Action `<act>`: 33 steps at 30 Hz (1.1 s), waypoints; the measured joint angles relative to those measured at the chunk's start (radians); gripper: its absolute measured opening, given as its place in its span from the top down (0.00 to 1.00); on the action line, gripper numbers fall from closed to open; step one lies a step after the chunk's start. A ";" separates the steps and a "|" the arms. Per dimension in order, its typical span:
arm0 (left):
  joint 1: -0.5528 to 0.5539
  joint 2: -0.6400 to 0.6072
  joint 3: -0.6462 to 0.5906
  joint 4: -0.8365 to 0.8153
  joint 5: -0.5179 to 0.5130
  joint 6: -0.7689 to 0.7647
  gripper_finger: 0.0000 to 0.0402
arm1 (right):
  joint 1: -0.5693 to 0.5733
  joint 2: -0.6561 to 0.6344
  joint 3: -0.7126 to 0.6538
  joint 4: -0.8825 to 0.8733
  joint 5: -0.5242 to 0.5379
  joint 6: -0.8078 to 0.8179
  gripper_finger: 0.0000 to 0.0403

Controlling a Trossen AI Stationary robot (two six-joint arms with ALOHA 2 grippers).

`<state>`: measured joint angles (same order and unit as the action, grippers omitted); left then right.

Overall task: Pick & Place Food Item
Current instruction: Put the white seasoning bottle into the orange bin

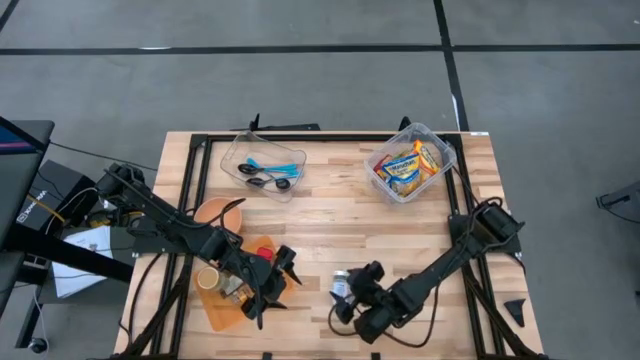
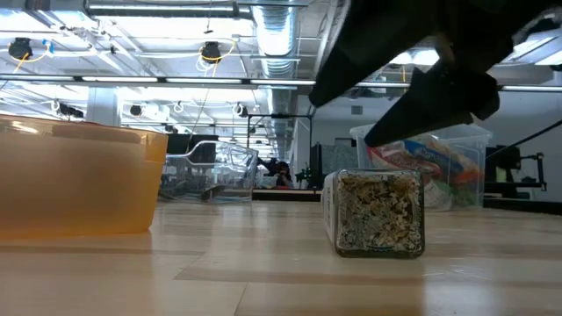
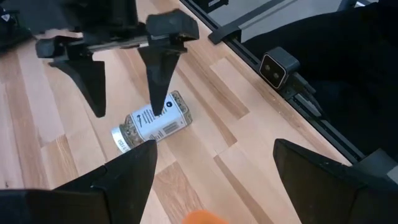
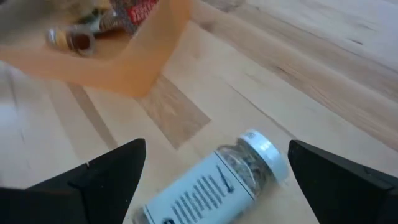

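Spice jar [image 4: 217,180] lies on its side on the table [image 1: 330,215], not picked. Right gripper [image 4: 214,165] hovers over it, jaws wide, nothing held. Left gripper [image 1: 275,280] waits open beside the orange tray [image 1: 225,310]. Grasp and placement remain.

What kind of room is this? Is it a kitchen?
Probably not a kitchen. It looks like a robot lab or workshop: a wooden table stands on a bare grey floor, two robot arms work over a spice jar lying on its side, and the low view shows open ceiling pipes and strip lights.
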<state>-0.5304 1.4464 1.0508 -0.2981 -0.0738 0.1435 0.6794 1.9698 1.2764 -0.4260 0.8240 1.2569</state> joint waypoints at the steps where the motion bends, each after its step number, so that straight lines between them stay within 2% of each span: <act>1: 0.000 0.000 0.000 -0.001 0.000 -0.007 0.22 | -0.006 -0.002 0.002 0.000 -0.006 0.008 0.04; 6: 0.001 0.000 0.000 -0.003 0.000 -0.022 0.22 | -0.025 0.000 0.001 -0.002 -0.079 0.026 0.04; 12: 0.001 0.000 0.000 -0.014 0.000 -0.022 0.22 | -0.043 0.061 0.022 0.009 -0.153 0.041 0.04; 17: 0.001 0.000 0.000 -0.014 0.000 -0.025 0.22 | -0.047 0.120 0.084 -0.068 -0.184 0.069 0.04; 23: 0.001 0.000 0.000 -0.014 0.000 -0.025 0.22 | -0.045 0.179 0.156 -0.268 -0.259 0.080 0.04; 33: 0.001 0.000 0.000 -0.014 0.000 -0.026 0.22 | -0.011 0.174 0.168 -0.433 -0.240 0.082 0.04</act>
<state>-0.5297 1.4464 1.0512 -0.3125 -0.0739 0.1176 0.6687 2.1437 1.4445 -0.8585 0.5842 1.3384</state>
